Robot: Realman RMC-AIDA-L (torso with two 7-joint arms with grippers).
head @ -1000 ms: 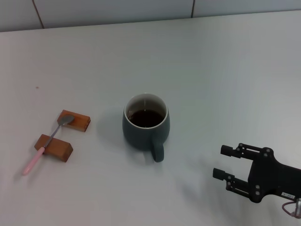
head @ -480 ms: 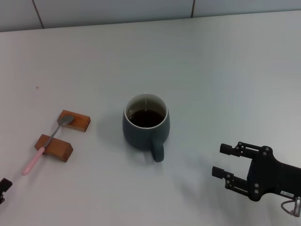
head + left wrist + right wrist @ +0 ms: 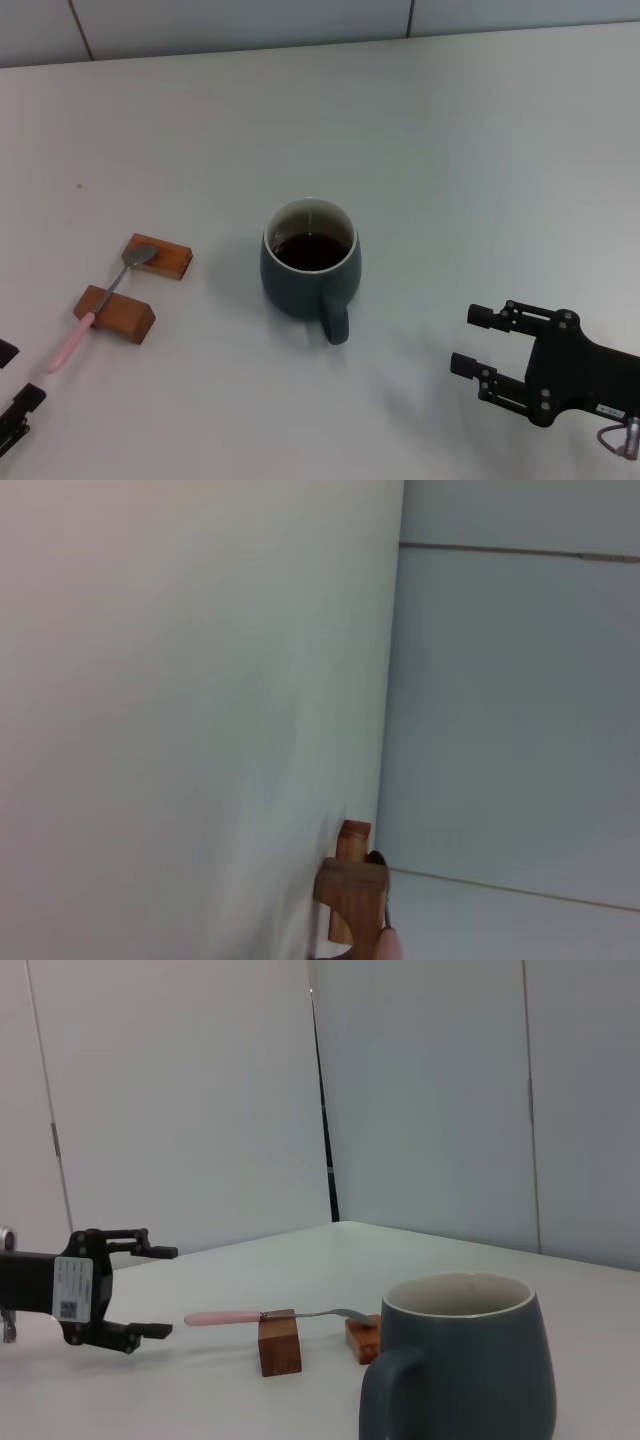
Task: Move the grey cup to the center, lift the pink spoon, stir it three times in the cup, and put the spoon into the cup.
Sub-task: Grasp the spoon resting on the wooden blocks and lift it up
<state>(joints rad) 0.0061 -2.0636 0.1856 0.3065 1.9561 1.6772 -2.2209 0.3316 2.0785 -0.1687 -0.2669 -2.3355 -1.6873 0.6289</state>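
The grey cup [image 3: 310, 260] stands upright near the middle of the white table [image 3: 450, 150], its loop handle turned toward the robot and a dark liquid showing inside its pale rim; the right wrist view shows the same cup [image 3: 462, 1370] close up, handle facing the camera. To the cup's left, well apart from it, the pink spoon [image 3: 98, 306] lies bridged across two brown wooden blocks [image 3: 135, 287], its metal bowl resting on the farther block and its pink handle sticking out past the nearer block toward the table's near edge. In the right wrist view the spoon [image 3: 270, 1315] sits level on those blocks, beyond the cup. The right gripper [image 3: 477, 342] hovers low at the near right of the table, well away from the cup, its two fingers spread apart and holding nothing. The left gripper [image 3: 14, 385] is at the near left corner, just short of the spoon's handle tip; in the right wrist view this gripper [image 3: 155, 1291] has its fingers parted and empty, pointing at the pink handle end.
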